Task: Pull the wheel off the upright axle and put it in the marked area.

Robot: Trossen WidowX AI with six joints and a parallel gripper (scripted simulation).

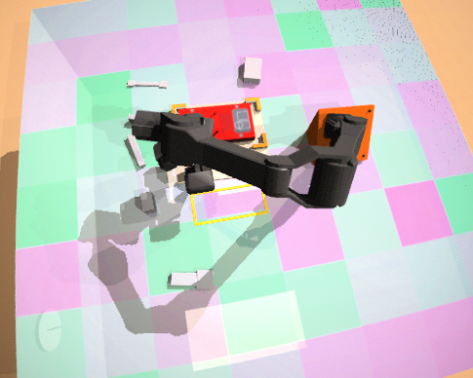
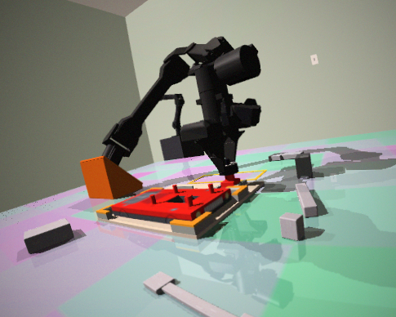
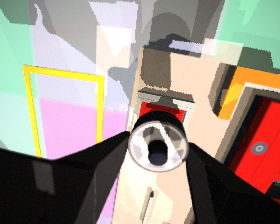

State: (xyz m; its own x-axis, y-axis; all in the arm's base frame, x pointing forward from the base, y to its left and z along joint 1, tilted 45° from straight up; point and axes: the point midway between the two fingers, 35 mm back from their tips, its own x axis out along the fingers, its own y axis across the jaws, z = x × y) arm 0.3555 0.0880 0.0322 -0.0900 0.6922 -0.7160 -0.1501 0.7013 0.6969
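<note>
Where the top view looks down, the arm hides the gripper (image 1: 181, 168); the marked area (image 1: 229, 206) lies just at its 4 o'clock. Exterior view: the gripper (image 2: 229, 167) reaches down at the far corner of the base board (image 2: 215, 218), above a small red block (image 2: 232, 179). Wrist view: the black fingers are clamped on the wheel (image 3: 156, 147); the marked area (image 3: 62, 112) sits at 9 o'clock.

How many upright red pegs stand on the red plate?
4, around the red plate's dark middle opening: near-left peg, far-left peg, near-right peg, far-right peg. The arm may hide others.
</note>
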